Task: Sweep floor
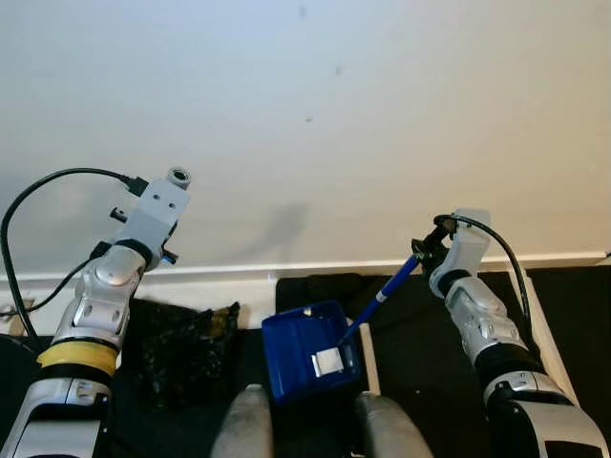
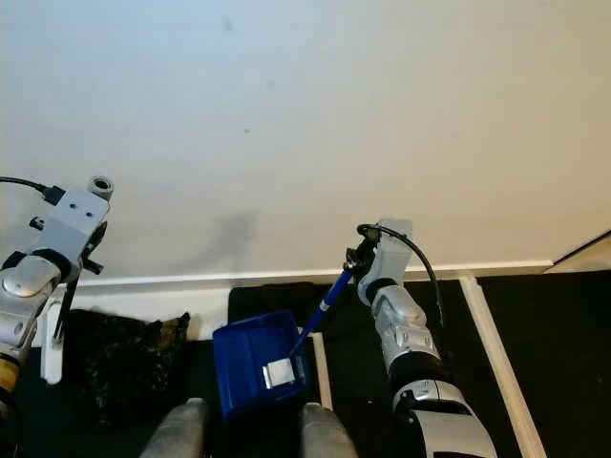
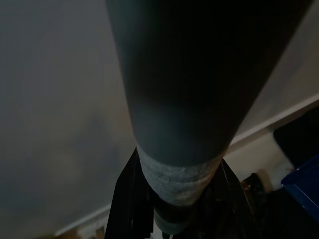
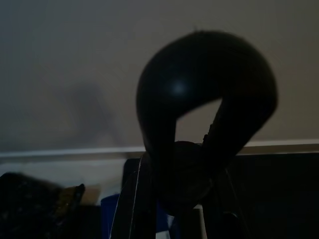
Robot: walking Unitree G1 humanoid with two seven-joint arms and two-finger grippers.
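Note:
A blue dustpan (image 1: 307,361) stands on the dark floor in front of my feet, with a small white piece (image 1: 329,363) lying in it. Its blue handle (image 1: 387,291) slants up to my right gripper (image 1: 430,250), which is shut on the handle's dark looped end (image 4: 199,124). My left arm is raised at the left. In the left wrist view my left gripper (image 3: 174,211) is shut around a thick dark broom handle (image 3: 184,99) with a grey band. A crumpled black plastic bag rests on the floor below that arm, left of the dustpan.
A plain white wall (image 1: 315,114) rises close ahead, ending in a white baseboard (image 1: 286,270). Dark floor (image 1: 420,353) with white lines (image 1: 535,315) lies to the right. My grey legs (image 1: 248,425) stand either side of the dustpan. A black cable (image 1: 38,191) loops off the left arm.

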